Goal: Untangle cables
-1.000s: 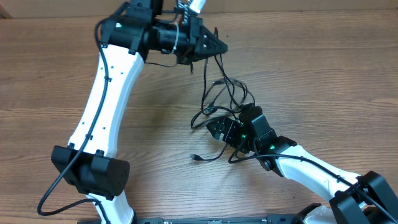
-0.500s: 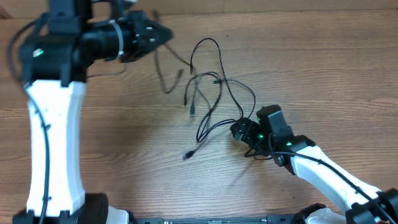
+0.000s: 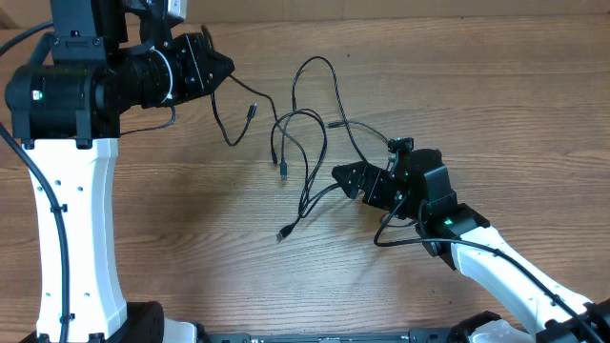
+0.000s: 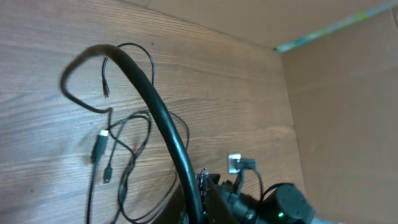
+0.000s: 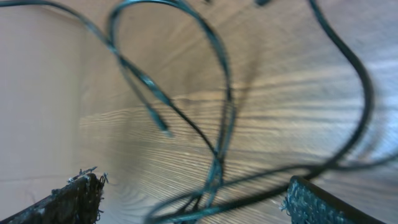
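Note:
Several thin black cables (image 3: 310, 143) lie spread in loose loops on the wooden table, with small plug ends at the left and lower left. My left gripper (image 3: 225, 69) at the upper left is shut on one cable (image 3: 227, 129), which sags down and curls back up to its plug. In the left wrist view that cable (image 4: 152, 106) arcs up out of my shut left gripper (image 4: 198, 205). My right gripper (image 3: 351, 186) stands open at the right edge of the loops. In the right wrist view, blurred cables (image 5: 217, 124) cross the wide gap of the right gripper (image 5: 199, 199), unpinched.
The left arm's white column (image 3: 81, 238) stands along the left side. The right arm (image 3: 496, 267) reaches in from the lower right. A cardboard wall (image 4: 336, 93) borders the table's far edge.
My left gripper has swung left with its cable, drawing it out of the bunch. The tangle has spread into looser loops. The right gripper has shifted slightly right, away from the bunch.

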Motion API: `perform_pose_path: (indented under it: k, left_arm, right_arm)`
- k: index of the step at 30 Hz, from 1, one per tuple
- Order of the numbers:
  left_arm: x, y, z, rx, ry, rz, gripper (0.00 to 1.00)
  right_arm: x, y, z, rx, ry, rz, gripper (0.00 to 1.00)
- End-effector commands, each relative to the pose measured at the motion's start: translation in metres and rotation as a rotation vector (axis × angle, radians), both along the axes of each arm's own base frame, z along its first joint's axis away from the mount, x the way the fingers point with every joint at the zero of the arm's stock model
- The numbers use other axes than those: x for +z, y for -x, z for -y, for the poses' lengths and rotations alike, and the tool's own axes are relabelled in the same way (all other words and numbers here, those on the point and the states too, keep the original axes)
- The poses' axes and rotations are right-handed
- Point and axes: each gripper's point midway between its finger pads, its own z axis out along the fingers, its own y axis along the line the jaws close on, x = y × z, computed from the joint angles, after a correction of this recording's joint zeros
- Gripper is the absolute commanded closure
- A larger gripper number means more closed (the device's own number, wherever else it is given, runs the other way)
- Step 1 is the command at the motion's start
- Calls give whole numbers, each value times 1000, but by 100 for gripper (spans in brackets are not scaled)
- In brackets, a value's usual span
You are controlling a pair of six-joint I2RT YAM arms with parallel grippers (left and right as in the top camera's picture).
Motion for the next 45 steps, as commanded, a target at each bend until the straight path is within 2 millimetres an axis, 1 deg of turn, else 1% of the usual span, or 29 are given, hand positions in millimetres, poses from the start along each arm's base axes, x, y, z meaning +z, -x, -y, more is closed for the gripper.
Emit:
perform_pose_path:
  k: [1, 3, 5, 8, 10, 11, 13, 14, 19, 21, 22, 24, 27, 29, 32, 35, 37, 38, 41, 44, 45]
  left_arm:
    - [9, 6, 8, -110, -25, 87, 96]
    - [11, 9, 12, -145, -15, 102, 96]
    - [15, 12, 18, -180, 10, 112, 96]
    - [22, 19, 26, -235, 59, 126, 96]
    - [27, 24, 33, -284, 98, 140, 96]
    - [30, 27, 36, -305, 117, 144, 96]
    - [36, 33, 42, -348, 157, 158, 96]
    - [39, 35, 44, -365, 175, 161, 96]
    - [42, 38, 47, -384, 199, 162, 96]
    - [43, 40, 48, -395, 211, 162, 96]
    - [46, 43, 50, -410, 228, 164, 96]
    - [52, 48, 54, -447, 264, 177, 96]
    - [62, 56, 59, -511, 313, 211, 96]
    - [65, 59, 60, -527, 331, 215, 96]
    - [66, 60, 61, -531, 336, 214, 96]
    - [66, 60, 61, -532, 337, 214, 96]
    - [66, 60, 61, -533, 336, 215, 96]
    - [66, 61, 62, -537, 337, 214, 96]
    - [66, 62, 66, -548, 339, 214, 96]
    - [68, 67, 71, -575, 352, 216, 96]
    - [68, 68, 74, -583, 354, 215, 96]
  right_arm:
    - [21, -7, -5, 32, -25, 101, 7]
    - [31, -13, -7, 26, -48, 143, 4]
    - [46, -20, -10, 25, -75, 208, 0]
    - [65, -29, -13, 18, -106, 294, 0]
    - [70, -35, -12, -4, -110, 330, 0]
    - [71, -38, -11, -20, -113, 336, 5]
    - [66, -45, -8, -74, -122, 313, 16]
    - [63, -46, -9, -87, -123, 303, 19]
    - [38, -53, -15, -92, -97, 267, 19]
    - [33, -57, -17, -89, -104, 277, 20]
    - [34, -60, -19, -89, -111, 290, 25]
    - [35, -64, -21, -93, -133, 300, 26]
    - [40, -71, -24, -107, -161, 292, 23]
    - [44, -74, -26, -121, -185, 281, 17]
    - [51, -82, -23, -198, -260, 226, 13]
    - [56, -85, -23, -267, -362, 137, 13]
    - [55, -82, -27, -309, -458, 31, 13]
    - [54, -78, -34, -333, -523, -49, 12]
    - [51, -72, -45, -383, -581, -133, 12]
    - [49, -74, -45, -468, -588, -119, 12]
    - [49, -76, -43, -502, -593, -110, 13]
